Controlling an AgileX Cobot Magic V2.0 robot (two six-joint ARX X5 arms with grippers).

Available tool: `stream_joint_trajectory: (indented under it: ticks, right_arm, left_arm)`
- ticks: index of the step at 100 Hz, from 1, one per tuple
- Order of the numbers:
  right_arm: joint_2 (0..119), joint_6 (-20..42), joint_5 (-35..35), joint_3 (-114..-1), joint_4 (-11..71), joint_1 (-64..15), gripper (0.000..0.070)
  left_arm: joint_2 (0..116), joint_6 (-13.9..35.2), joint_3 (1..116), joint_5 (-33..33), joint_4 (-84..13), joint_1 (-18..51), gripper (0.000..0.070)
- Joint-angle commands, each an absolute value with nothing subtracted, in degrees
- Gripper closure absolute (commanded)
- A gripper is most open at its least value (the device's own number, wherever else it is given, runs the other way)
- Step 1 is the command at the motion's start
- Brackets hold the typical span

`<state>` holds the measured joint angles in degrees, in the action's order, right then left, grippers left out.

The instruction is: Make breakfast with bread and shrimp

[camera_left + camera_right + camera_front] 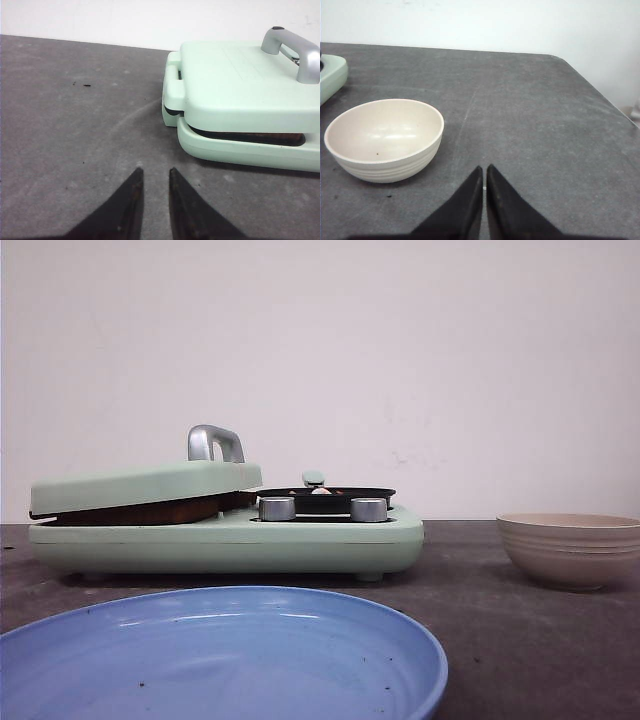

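Observation:
A mint-green breakfast maker (230,535) stands on the dark table, its handled lid (240,85) lowered almost flat. The bread (140,512) shows only as a brown edge in the slot under that lid, and the same bread edge (250,138) appears in the left wrist view. A small pale-orange bit of shrimp (320,490) peeks over the rim of the black pan (330,496) on the maker's right half. My left gripper (155,171) hovers over bare table beside the maker, slightly open and holding nothing. My right gripper (484,167) is shut with nothing in it, next to a beige bowl (385,137).
A blue plate (220,650) with a few crumbs lies at the front, nearest the camera. The beige bowl (570,548) stands to the right of the maker and holds nothing. Two silver knobs (277,508) face forward. The table's right edge (600,95) runs close to the right arm.

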<state>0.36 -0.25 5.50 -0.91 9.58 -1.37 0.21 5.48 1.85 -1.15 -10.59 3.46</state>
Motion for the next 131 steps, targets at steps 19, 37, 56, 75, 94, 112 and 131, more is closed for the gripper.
stream_joint_trajectory:
  ticks: [19, 37, 56, 75, 94, 112, 131]
  right_arm:
    - [0.2, -1.1, 5.1, -0.7, 7.2, -1.4, 0.0698]
    - [0.2, -1.1, 5.1, -0.7, 5.5, -1.3, 0.0698]
    - [0.2, -1.1, 5.1, -0.7, 5.6, -1.3, 0.0698]
    - [0.2, -1.1, 5.1, -0.7, 5.6, -1.3, 0.0698]
    - [0.2, -1.1, 5.1, -0.7, 5.6, -1.3, 0.0698]
    - [0.2, -1.1, 5.1, -0.7, 5.6, -1.3, 0.0698]
    - [0.2, -1.1, 5.1, -0.7, 5.6, -1.3, 0.0698]
  left_arm:
    - [0.2, 5.6, 0.8, -1.1, -10.7, 3.5, 0.07]
    - [0.2, 5.6, 0.8, -1.1, -10.7, 3.5, 0.07]
    - [0.2, 5.6, 0.8, -1.1, -10.7, 3.5, 0.07]
    - [0.2, 5.6, 0.8, -1.1, -10.7, 3.5, 0.07]
    - [0.2, 5.6, 0.8, -1.1, -10.7, 3.5, 0.07]
    - [0.2, 5.6, 0.8, -1.1, -10.7, 3.5, 0.07]
    - [0.2, 5.6, 0.8, -1.1, -10.7, 3.5, 0.07]
